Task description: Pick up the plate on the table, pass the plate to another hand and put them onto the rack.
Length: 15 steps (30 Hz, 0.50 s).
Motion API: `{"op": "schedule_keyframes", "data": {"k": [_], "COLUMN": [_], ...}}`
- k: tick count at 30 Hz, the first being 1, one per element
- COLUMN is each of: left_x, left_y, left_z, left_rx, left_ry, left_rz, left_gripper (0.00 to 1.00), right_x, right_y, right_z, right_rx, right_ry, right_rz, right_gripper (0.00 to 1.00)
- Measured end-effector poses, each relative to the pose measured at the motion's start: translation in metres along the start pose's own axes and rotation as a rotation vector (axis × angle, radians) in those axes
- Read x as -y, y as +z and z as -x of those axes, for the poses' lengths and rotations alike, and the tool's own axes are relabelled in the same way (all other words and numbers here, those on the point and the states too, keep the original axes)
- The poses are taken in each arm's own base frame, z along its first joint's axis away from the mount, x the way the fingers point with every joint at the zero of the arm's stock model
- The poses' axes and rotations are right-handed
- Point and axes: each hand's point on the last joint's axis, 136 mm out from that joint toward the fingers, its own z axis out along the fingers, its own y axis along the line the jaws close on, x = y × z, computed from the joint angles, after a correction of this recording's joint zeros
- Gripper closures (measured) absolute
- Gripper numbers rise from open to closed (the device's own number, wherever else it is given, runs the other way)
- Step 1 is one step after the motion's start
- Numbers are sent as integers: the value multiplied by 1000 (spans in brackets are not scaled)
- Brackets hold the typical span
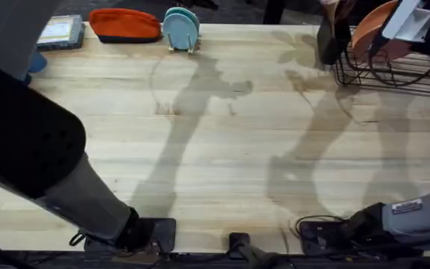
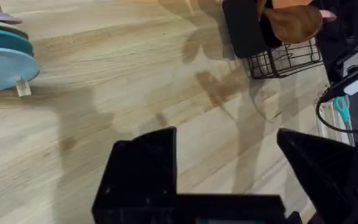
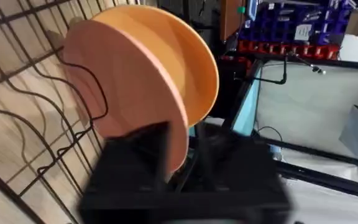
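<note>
While your right gripper [image 3: 185,158] grips the pink plate [image 3: 135,106] on edge in the rack [image 1: 394,75], let it go; left gripper [image 2: 229,180] gapes empty.

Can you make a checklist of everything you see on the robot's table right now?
Surface: wooden table, pale planks, arm shadows across it.
Job's things: pink plate in the black wire rack, a peach-orange plate right behind it.
Clutter: light-blue plates on a small stand, an orange pouch and a flat box at the far edge.
Grippers: left gripper open, nothing between its fingers; right gripper shut on the pink plate's edge.
Cables: black cable by the right arm's base.
Surroundings: blue bins on shelves.
</note>
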Motion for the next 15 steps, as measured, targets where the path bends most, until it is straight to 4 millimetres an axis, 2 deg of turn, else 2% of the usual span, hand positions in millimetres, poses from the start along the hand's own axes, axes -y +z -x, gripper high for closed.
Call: {"op": "schedule_keyframes", "data": {"k": [1, 2, 3, 5, 6, 7, 15], "left_x": [0, 0, 0, 0, 0, 0, 0], "left_y": [0, 0, 0, 0, 0, 0, 0], "left_z": [0, 0, 0, 0, 0, 0, 0], "left_rx": [0, 0, 0, 0, 0, 0, 0], "left_ry": [0, 0, 0, 0, 0, 0, 0], "left_rz": [0, 0, 0, 0, 0, 0, 0], "left_gripper": [6, 6, 6, 6, 6, 6, 6], "right_x": [0, 0, 0, 0, 0, 0, 0], "right_y": [0, 0, 0, 0, 0, 0, 0], "right_z": [0, 0, 0, 0, 0, 0, 0], "right_rx": [-1, 0, 0, 1, 0, 1, 0], "right_ry": [3, 6, 5, 5, 4, 4, 4], "right_rz": [0, 1, 1, 2, 2, 1, 2], "right_gripper": [926, 800, 359, 81, 24, 8, 3]}}
